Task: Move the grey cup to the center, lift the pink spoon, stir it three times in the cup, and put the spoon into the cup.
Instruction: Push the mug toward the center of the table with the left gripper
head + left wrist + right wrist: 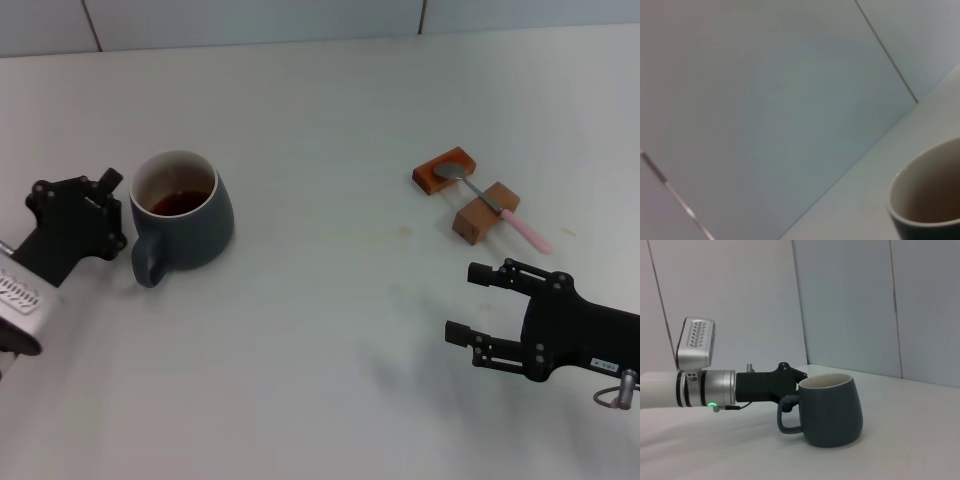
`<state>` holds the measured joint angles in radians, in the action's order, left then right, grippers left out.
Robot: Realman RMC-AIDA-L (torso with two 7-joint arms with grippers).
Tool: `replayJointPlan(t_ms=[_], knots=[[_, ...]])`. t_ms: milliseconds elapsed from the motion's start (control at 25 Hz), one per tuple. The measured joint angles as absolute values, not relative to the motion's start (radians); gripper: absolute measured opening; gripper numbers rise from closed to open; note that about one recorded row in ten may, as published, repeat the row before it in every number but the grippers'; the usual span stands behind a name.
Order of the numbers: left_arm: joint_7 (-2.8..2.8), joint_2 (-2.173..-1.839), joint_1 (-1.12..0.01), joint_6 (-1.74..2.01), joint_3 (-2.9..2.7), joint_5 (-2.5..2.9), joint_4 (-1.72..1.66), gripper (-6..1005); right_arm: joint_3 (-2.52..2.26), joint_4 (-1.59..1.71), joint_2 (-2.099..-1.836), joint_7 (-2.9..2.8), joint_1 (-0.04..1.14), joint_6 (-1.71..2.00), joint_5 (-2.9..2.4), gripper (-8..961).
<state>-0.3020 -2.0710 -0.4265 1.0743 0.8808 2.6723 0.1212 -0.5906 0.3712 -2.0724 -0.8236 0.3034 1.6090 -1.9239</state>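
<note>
The grey cup [190, 215] stands on the left of the table with dark liquid inside and its handle toward the front. My left gripper [112, 212] sits right beside the cup's left side, near the handle. The right wrist view shows the cup [832, 412] side-on with the left gripper [786, 380] up against its handle side. Only the cup's rim [920, 200] appears in the left wrist view. The pink spoon [497, 203] lies across two brown blocks at the right. Below it, my right gripper [478, 303] is open and holds nothing.
Two brown wooden blocks [445, 170] [482, 215] hold the spoon off the white table [330, 300]. A pale panelled wall [300, 20] runs along the table's far edge.
</note>
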Motion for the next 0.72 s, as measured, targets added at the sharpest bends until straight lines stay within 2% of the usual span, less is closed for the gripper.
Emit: replayJointPlan(t_ms=[720], knots=[[-0.358,-2.078,-0.410,0.828,0.802,2.671,0.406,-1,-0.589,0.371,-2.072,-0.826,0.299,1.598,-1.925,785]])
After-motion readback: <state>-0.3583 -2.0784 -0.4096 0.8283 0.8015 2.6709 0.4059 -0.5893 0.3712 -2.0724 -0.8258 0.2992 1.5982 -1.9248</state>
